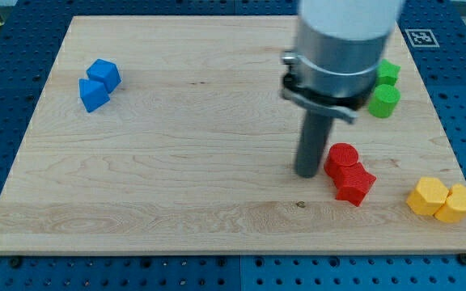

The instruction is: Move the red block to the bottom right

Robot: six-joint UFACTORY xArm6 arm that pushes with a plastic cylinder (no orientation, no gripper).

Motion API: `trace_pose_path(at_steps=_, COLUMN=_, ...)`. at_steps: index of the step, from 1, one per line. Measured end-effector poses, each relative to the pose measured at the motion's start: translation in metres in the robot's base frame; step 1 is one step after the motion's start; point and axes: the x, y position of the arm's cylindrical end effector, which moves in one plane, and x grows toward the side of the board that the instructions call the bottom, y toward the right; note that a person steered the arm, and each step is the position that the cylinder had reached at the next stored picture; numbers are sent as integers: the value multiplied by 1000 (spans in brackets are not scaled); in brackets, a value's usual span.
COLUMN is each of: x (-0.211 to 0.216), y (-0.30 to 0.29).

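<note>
A red cylinder (342,157) and a red star-like block (353,183) sit touching each other at the view's lower right of the wooden board (176,162). My tip (307,173) rests on the board just left of the red cylinder, very close to it or touching it. The rod hangs from a large grey arm body at the view's top.
Two blue blocks (98,84) lie together at the view's upper left. Two green blocks (385,89) sit at the upper right, partly hidden by the arm. Two yellow blocks (441,199) sit near the board's bottom right corner.
</note>
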Motion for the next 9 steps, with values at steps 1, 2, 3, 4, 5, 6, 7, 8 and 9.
trace_pose_path(at_steps=1, x=7, y=19)
trace_pose_path(at_steps=2, x=8, y=19)
trace_pose_path(at_steps=3, x=9, y=27)
trace_pose_path(at_steps=4, x=10, y=48)
trace_pose_path(at_steps=5, x=10, y=50)
trace_pose_path(at_steps=6, x=12, y=44)
trace_pose_path(at_steps=7, x=4, y=-5)
trace_pose_path(at_steps=8, x=-19, y=-10)
trace_pose_path(at_steps=9, x=-49, y=0)
